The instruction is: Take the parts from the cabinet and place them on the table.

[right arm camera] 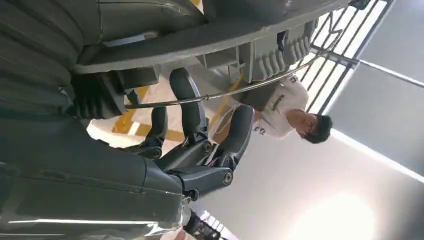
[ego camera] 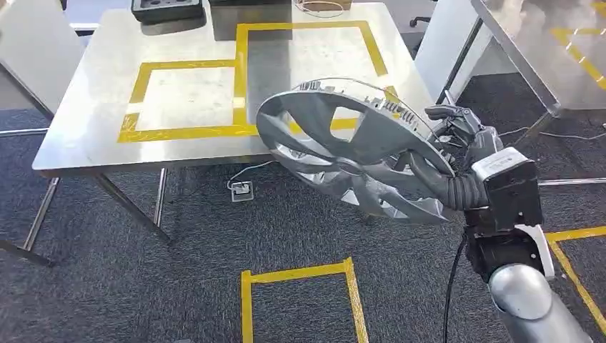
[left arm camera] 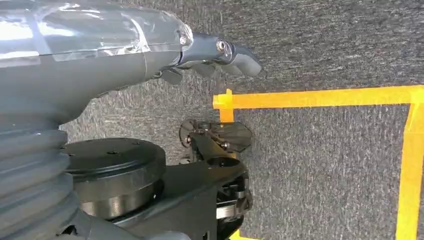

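Observation:
A silver spoked wheel cover point(ego camera: 350, 146) hangs tilted in the air over the near right corner of the steel table point(ego camera: 93, 136). My right hand point(ego camera: 457, 153) grips its right rim, fingers hooked over the edge. The right wrist view shows those dark fingers point(right arm camera: 192, 132) curled around the cover's rim and wire ring point(right arm camera: 240, 42). My left hand point(left arm camera: 215, 52) hangs low over the grey carpet, its fingers loosely curled with nothing in them.
Yellow tape outlines point(ego camera: 239, 75) mark rectangles on the tabletop. A dark tray point(ego camera: 166, 8) sits at the table's far edge. Yellow tape squares point(ego camera: 300, 282) mark the carpet. A second table point(ego camera: 543, 50) stands at right. A person in a white shirt point(right arm camera: 280, 107) is seen in the right wrist view.

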Controlling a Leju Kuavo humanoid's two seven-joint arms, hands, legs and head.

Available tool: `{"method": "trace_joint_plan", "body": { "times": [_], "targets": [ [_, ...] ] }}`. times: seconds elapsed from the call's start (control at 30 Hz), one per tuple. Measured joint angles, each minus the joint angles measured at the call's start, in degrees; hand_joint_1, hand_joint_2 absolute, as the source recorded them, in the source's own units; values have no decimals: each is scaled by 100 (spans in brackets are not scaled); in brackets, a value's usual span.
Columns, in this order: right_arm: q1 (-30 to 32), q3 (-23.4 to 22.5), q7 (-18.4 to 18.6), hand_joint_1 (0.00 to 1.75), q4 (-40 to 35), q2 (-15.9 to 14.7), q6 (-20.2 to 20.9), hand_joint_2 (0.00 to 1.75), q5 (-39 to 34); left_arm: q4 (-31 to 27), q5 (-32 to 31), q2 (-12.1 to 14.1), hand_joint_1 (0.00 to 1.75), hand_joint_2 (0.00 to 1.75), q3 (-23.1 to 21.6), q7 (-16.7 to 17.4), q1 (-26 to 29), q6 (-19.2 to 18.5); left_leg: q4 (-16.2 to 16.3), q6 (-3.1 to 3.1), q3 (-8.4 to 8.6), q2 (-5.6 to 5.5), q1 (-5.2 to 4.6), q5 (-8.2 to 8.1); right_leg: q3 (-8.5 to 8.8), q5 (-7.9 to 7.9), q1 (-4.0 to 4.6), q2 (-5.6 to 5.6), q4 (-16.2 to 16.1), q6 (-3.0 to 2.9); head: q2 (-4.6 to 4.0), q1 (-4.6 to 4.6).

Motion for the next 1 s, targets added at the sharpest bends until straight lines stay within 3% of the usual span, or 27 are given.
{"method": "trace_joint_plan", "body": {
  "times": [0.2, 0.27, 0.37, 0.4, 0.47, 0.5, 0.53, 0.6, 0.63, 0.67, 0.7, 0.73, 0.77, 0.8, 0.83, 0.87, 0.9, 0.93, 1.0],
  "targets": [
    [-300, 199, 6, 175, 212, -7, -9, 175, -116, 0, -4, 11, 0, 175, -2, 55, 6, 4, -4, 19, -8, 7, -13, -10, 8, 8, -13, 3, -36, 21, 0, -33],
    [-345, 264, -33, 175, 264, -9, -37, 175, -105, 2, -4, 13, 0, 175, -2, 70, 8, 9, -46, 36, -20, 10, -8, 0, 31, 32, -15, 9, -76, 53, 0, -44],
    [-379, 302, -205, 175, 310, -24, -299, 175, 26, 0, -7, 11, 0, 175, -4, 103, 13, 35, -169, 101, 132, 1, 45, -8, -31, -48, -18, 22, 73, 120, 0, -29],
    [-374, 301, -318, 175, 319, -28, -488, 175, 85, 0, -13, 9, 0, 175, -4, 116, 16, 59, -180, 121, 179, 4, 51, -25, -200, -181, -35, 19, 410, 160, 0, -2],
    [-272, 262, -579, 175, 321, -7, -922, 175, 253, 4, -24, 11, 0, 175, -4, 159, 42, 103, -203, 137, 282, 6, 52, -91, -723, -504, -66, 17, 1332, 212, 0, 29],
    [-209, 242, -660, 175, 321, 2, -1067, 175, 311, 4, -28, 11, 0, 175, -4, 166, 63, 103, -203, 131, 344, 6, 52, -142, -948, -569, -75, 17, 1657, 215, 0, 50],
    [-166, 229, -697, 175, 321, 13, -1133, 175, 343, 4, -33, 11, 0, 175, -7, 177, 84, 105, -204, 120, 425, 5, 49, -202, -1056, -498, -72, 18, 1717, 197, 0, 63],
    [-121, 221, -708, 175, 315, 13, -1148, 175, 363, 4, -37, 9, 0, 175, -7, 179, 97, 105, -210, 85, 605, -2, 35, -325, -987, -83, -46, 24, 1192, 110, 0, 85],
    [-83, 210, -708, 175, 313, 9, -1148, 175, 363, 4, -39, 7, 0, 175, -7, 177, 92, 109, -220, 80, 699, -8, 23, -386, -898, 268, -10, 37, 700, 36, 0, 85],
    [-56, 186, -717, 175, 308, 11, -1150, 175, 365, 4, -39, -11, 0, 175, -7, 177, 110, 107, -246, 77, 705, -2, 47, -450, -852, 791, 47, 88, 203, -75, 0, 103],
    [-27, 168, -748, 175, 310, 13, -1180, 175, 376, 7, -39, -33, 0, 175, -7, 177, 102, 111, -254, 53, 783, -6, 41, -484, -857, 779, 60, 134, 204, -116, 0, 28],
    [-9, 162, -783, 175, 304, 11, -1222, 175, 400, 7, -39, -53, 0, 175, -9, 175, 95, 116, -295, 22, 761, -22, 76, -500, -804, 793, 83, 186, 69, -115, 0, 22],
    [-8, 133, -856, 175, 282, 11, -1296, 175, 435, 7, -41, -55, 0, 175, -9, 175, 84, 118, -354, -6, 735, -31, 100, -506, -738, 724, 97, 155, -12, -175, 0, 68],
    [41, 85, -1002, 175, 242, 11, -1406, 175, 472, 0, -44, -68, 0, 175, -9, 173, 75, 118, -380, -24, 830, -39, 99, -488, -675, 659, 125, 96, -145, -234, 0, 99],
    [112, 52, -1164, 175, 214, 22, -1542, 175, 492, -7, -55, -77, 0, 175, -9, 159, 55, 127, -424, -59, 908, -71, 82, -469, -573, 631, 105, 61, -201, -262, 0, 109],
    [168, 2, -1326, 175, 181, 61, -1689, 175, 500, -4, -63, -72, 0, 175, -9, 151, 39, 144, -359, -73, 898, -106, 54, -483, -395, 593, 26, 14, -353, -238, 0, 153],
    [204, -59, -1452, 175, 173, 105, -1810, 175, 505, -4, -76, -72, 0, 175, -13, 129, 29, 171, -60, -80, 818, -81, 32, -491, -235, 557, 10, -6, -463, -222, 0, 116],
    [235, -98, -1534, 175, 177, 162, -1899, 175, 529, -4, -72, -59, 0, 175, -15, 101, 29, 203, 370, -97, 622, -77, 54, -606, -96, 516, -32, -34, -521, -206, 0, 90],
    [295, -151, -1567, 175, 181, 227, -1983, 175, 621, 0, -50, -35, 0, 175, -17, 72, 64, 208, 1054, -194, 193, -79, 92, -1008, 143, 391, -102, -58, -609, -127, 0, 53]
  ]
}}
